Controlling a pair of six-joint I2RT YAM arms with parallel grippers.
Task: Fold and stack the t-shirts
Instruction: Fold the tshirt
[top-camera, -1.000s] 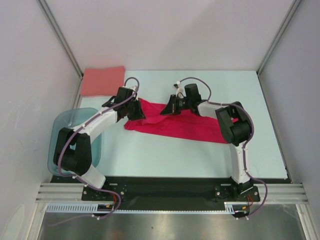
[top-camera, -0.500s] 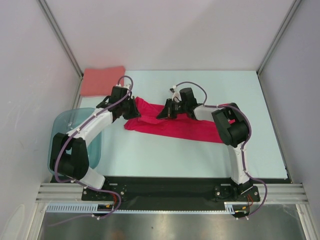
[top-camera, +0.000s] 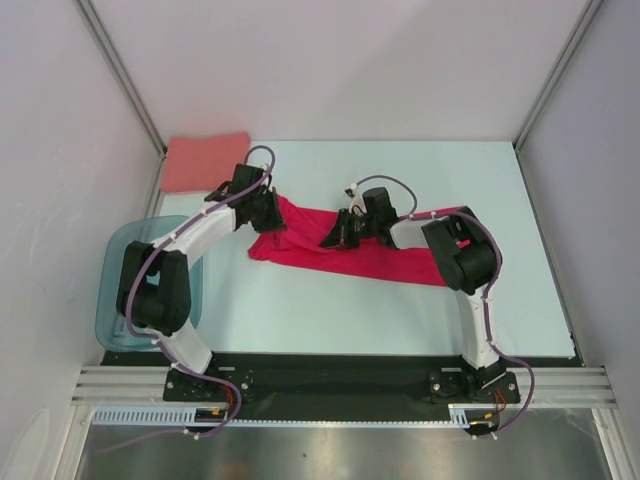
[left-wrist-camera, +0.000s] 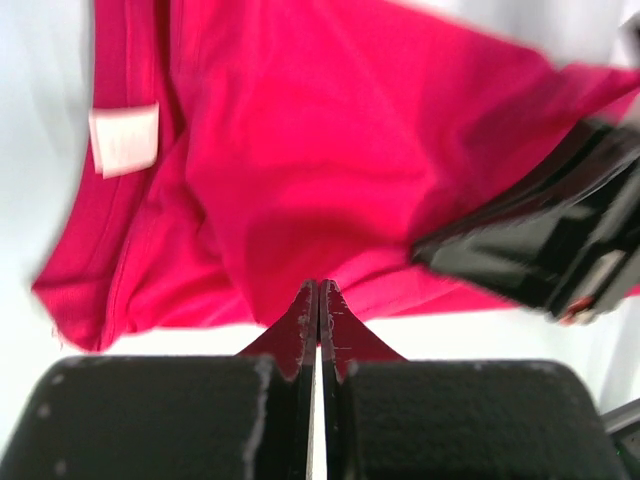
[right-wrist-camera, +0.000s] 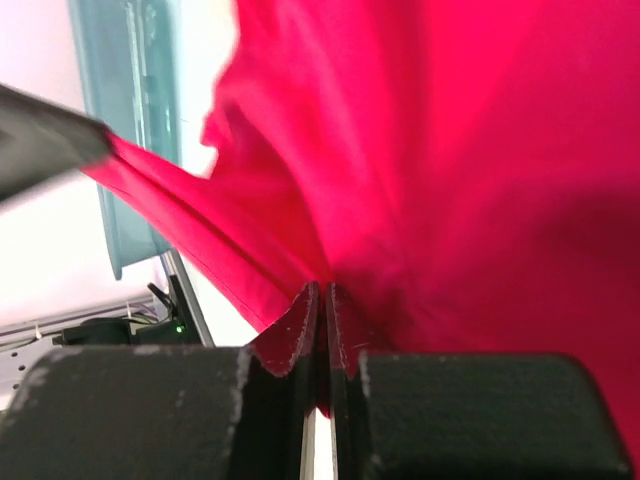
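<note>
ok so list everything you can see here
table: 1, pale blue-white, under everything
red shirt: 1, crimson, rumpled, mid table
pink shirt: 1, salmon, folded, far left corner
tub: 1, translucent teal, at the left edge
label: 1, white, on the red shirt's edge
left arm: 1, black and white, reaching over the tub
right arm: 1, black and white, right side
left hand: 1, black, shut on the red shirt's left end
right hand: 1, black, shut on the red shirt near its middle
</note>
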